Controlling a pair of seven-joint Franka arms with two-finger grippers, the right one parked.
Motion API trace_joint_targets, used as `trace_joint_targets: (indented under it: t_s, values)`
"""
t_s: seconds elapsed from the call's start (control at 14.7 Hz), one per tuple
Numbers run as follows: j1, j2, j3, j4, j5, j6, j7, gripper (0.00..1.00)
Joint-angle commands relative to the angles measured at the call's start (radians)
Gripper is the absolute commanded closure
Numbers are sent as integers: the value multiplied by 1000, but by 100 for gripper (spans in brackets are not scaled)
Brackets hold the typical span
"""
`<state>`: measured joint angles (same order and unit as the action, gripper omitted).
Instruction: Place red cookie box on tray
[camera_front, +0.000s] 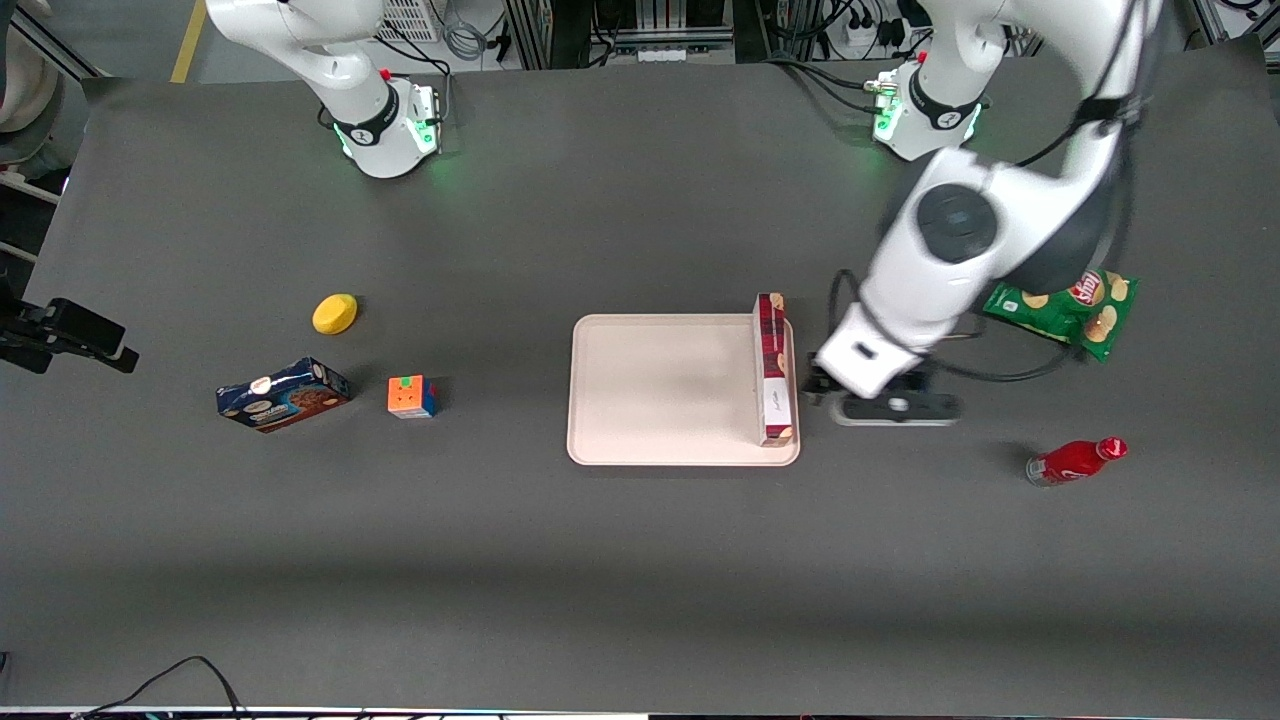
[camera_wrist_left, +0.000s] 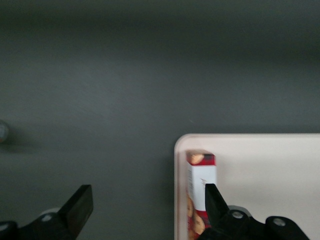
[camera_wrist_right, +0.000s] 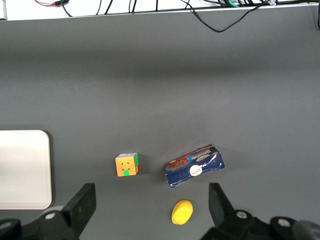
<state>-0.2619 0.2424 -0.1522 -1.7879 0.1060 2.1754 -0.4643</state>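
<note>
The red cookie box (camera_front: 773, 368) is standing on one long narrow side on the tray (camera_front: 660, 390), right along the rim at the working arm's end, and it looks tall and thin for its footing. The gripper (camera_front: 812, 388) is hanging just beside that rim, over the bare worktop (camera_front: 640, 560), with its jaws spread wide and nothing between them. In the wrist view one finger (camera_wrist_left: 215, 200) is showing in front of the box's white label, though whether it is touching the cardboard I cannot tell.

To my eye the placing is as good as done, and the step in hand is getting clear without undoing it. The sensible way is to be lifting straight up first, keeping the jaws open, and only then swinging away toward the arm's own end of the worktop. Any sideways drift toward the tray is best avoided, since a box balanced on edge so near the rim is likely to tip flat or slide off if it is caught.

The chip bag (camera_front: 1065, 310) and the red bottle (camera_front: 1075, 462) are lying well apart from the tray at the working arm's end, so a high retreat should be passing over them safely.
</note>
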Motion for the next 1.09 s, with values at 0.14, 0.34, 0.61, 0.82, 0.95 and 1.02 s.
trace_joint_targets:
  t_s: [0.14, 0.34, 0.61, 0.82, 0.95, 1.02]
  values:
    - [81, -97, 71, 119, -84, -228, 205, 0]
    - [104, -135, 123, 205, -107, -397, 281, 0]
    - [130, -219, 163, 209, -140, -480, 314, 0]
    - [130, -233, 184, 209, -124, -488, 341, 0]
    - [132, -232, 197, 206, -123, -488, 377, 0]
    - [132, -232, 201, 205, -123, -488, 383, 0]
